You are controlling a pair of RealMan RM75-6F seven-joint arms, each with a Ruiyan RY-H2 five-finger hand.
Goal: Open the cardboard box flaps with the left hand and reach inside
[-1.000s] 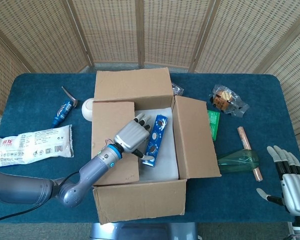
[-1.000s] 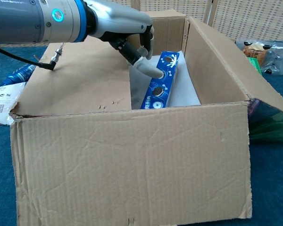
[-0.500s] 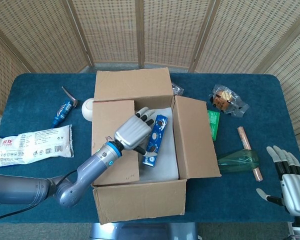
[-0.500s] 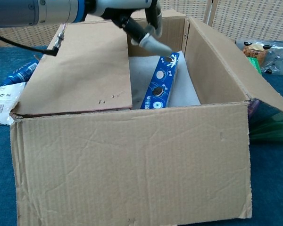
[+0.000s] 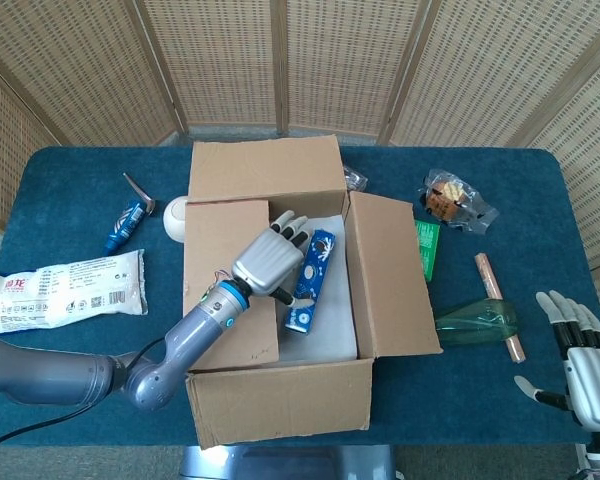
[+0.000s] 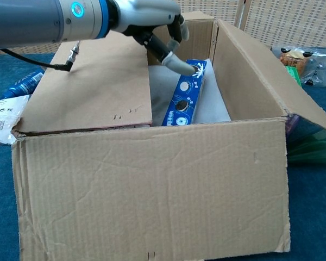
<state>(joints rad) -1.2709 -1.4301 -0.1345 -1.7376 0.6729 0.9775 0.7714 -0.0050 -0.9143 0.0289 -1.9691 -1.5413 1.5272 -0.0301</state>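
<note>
head: right hand [image 5: 580,350] spread, idle | chest: only left hand [image 6: 157,24]

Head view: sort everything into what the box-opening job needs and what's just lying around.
Job:
cardboard box
left flap
left hand, over the box opening
blue cookie pack, inside the box

Lying about:
white snack bag
blue tube
green bottle
wrapped pastry
right hand, idle at the table's edge
</note>
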